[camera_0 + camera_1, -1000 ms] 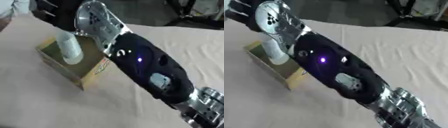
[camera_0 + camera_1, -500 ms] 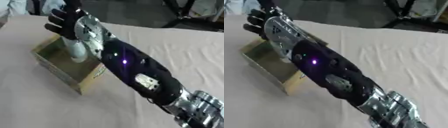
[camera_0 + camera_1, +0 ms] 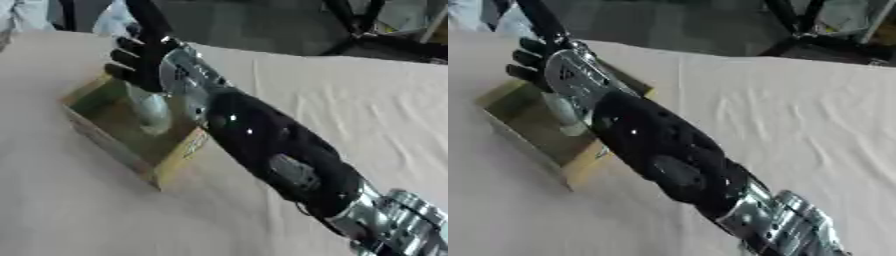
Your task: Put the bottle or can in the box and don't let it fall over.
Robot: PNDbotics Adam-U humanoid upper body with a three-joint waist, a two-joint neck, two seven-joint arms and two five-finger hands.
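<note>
**Bottle standing in the box, hand hovering in front of it**

A wrinkled beige tablecloth [image 3: 350,105] is covering the table, with dark stands showing along the top edge. In the upper left, the open cardboard box [image 3: 166,160] is holding a pale bottle [image 3: 150,111], seemingly upright. The right hand [image 3: 140,62] is reaching diagonally over it, fingers spread and gripping nothing, probably releasing so the bottle stays standing. The left hand is not showing.

Pale bottle [image 3: 150,111] stands upright inside open box [image 3: 101,131]
</note>
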